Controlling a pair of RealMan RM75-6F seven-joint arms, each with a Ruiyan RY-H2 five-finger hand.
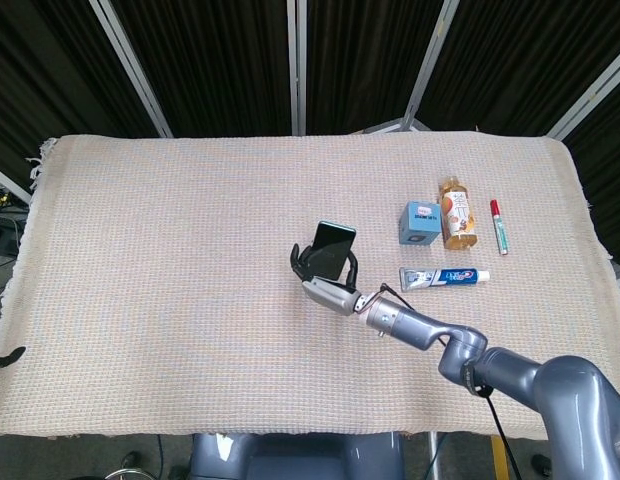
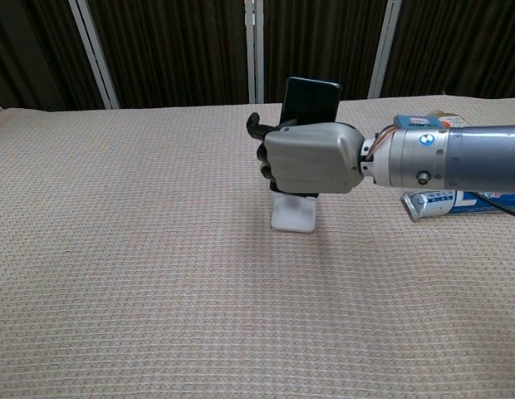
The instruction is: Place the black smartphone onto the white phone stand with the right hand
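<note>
My right hand (image 2: 311, 158) grips the black smartphone (image 2: 311, 100), whose top edge sticks up above the knuckles. The phone stands nearly upright over the white phone stand (image 2: 292, 214), whose base shows just below the hand; the stand's upper part is hidden behind the palm, so I cannot tell whether the phone touches it. In the head view the same right hand (image 1: 327, 282) holds the smartphone (image 1: 332, 249) near the table's middle, and the stand is covered by the hand. The left hand shows only at the far left edge of the head view.
Right of the hand lie a toothpaste tube (image 1: 444, 278), a small blue box (image 1: 422, 222), an amber bottle (image 1: 455, 212) and a red-capped marker (image 1: 499, 226). A beige woven cloth (image 1: 170, 250) covers the table. Dark curtains stand behind.
</note>
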